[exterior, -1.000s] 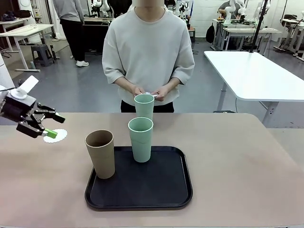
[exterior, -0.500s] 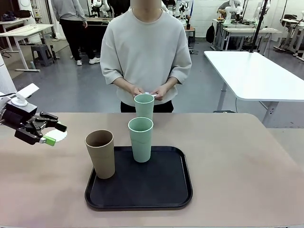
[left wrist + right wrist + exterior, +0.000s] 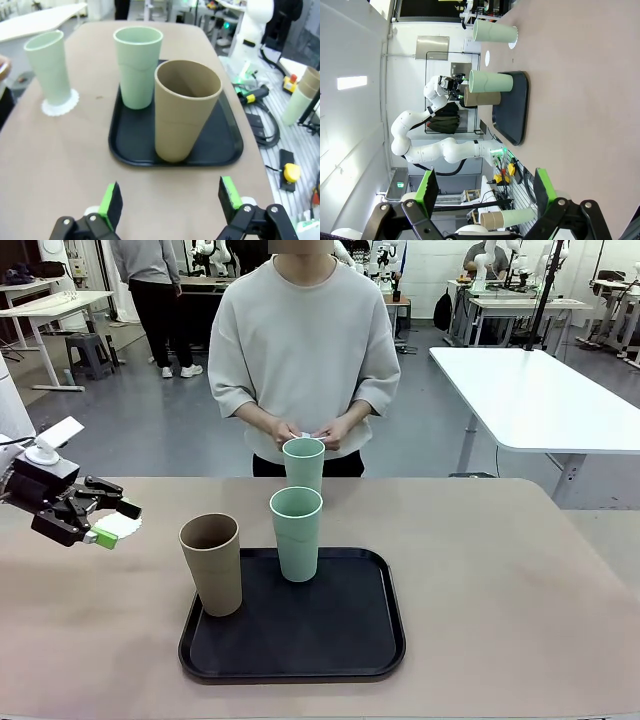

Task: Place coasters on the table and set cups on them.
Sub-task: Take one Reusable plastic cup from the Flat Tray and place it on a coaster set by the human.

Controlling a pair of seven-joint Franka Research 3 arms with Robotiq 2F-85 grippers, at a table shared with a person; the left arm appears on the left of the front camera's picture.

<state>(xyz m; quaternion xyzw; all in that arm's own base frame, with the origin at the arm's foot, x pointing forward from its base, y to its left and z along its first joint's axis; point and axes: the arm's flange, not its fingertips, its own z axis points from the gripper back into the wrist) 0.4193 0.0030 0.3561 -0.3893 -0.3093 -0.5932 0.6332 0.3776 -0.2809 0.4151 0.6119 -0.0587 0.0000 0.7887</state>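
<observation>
Grey floor [image 3: 150, 430] stretches behind, a white table [image 3: 530, 400] at right, perhaps a dark stool [image 3: 90, 352] far left.

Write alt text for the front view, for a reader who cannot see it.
A black tray on a beige table holds a tan-brown cup and a mint green cup; a second mint green cup stands beyond it. At left, the open left gripper hovers by a white coaster. A person stands opposite, hands together.
</observation>
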